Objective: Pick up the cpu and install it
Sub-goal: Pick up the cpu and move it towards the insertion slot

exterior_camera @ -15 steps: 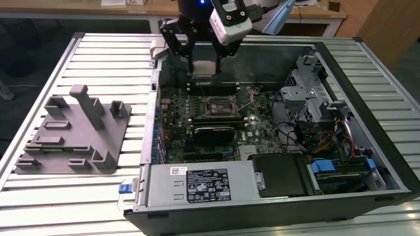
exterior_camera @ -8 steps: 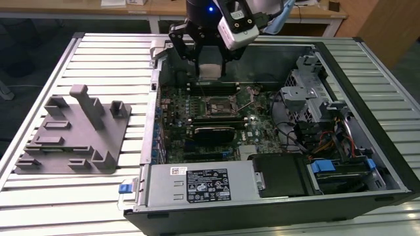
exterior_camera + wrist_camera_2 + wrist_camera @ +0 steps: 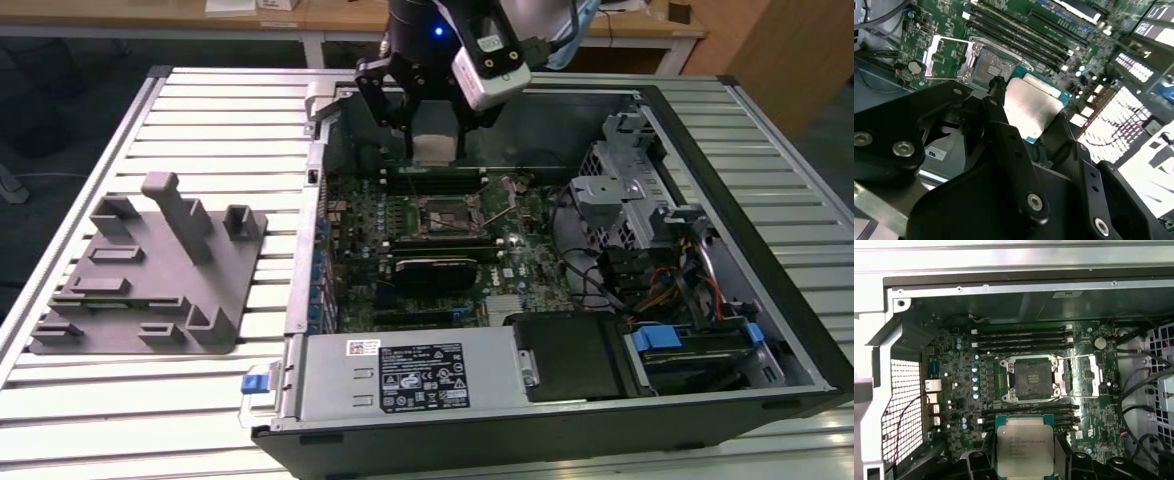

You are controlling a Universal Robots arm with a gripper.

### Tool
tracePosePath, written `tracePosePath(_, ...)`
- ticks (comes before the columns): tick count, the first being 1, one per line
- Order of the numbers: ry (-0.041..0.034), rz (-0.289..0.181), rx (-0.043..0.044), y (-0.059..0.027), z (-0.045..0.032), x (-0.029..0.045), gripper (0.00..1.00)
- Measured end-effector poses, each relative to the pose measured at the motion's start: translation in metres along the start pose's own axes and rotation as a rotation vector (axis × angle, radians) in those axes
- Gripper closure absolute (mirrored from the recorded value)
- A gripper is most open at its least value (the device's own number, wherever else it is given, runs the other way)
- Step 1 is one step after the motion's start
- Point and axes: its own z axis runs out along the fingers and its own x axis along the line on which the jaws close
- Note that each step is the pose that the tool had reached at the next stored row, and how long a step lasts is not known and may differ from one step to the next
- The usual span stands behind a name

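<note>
Clamped by two opposite edges in the gripper [image 3: 431,140]: the cpu [image 3: 1025,447], silvery top in plain sight in both wrist views. Suspended above the green motherboard [image 3: 350,232] inside the open computer case [image 3: 534,432], clear of the board. Near the open socket [image 3: 1032,378] but not in it, with the metal load frame [image 3: 1088,375] swung aside.

I see open air between the silvery square cpu [image 3: 1021,442] in my black gripper [image 3: 1021,462] and the open black square socket [image 3: 1032,378]; its hinged metal frame [image 3: 1086,374] lies flipped aside.
</note>
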Motion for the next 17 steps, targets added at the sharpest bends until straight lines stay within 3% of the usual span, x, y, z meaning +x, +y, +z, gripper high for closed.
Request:
tracePosePath(9, 0.0000, 0.000, 0.0010, 0.0126, 0.0173, -0.0041, 0.45)
tracePosePath(17, 0.0031, 0.000, 0.0072, 0.0147, 0.0308, -0.0188, 0.45)
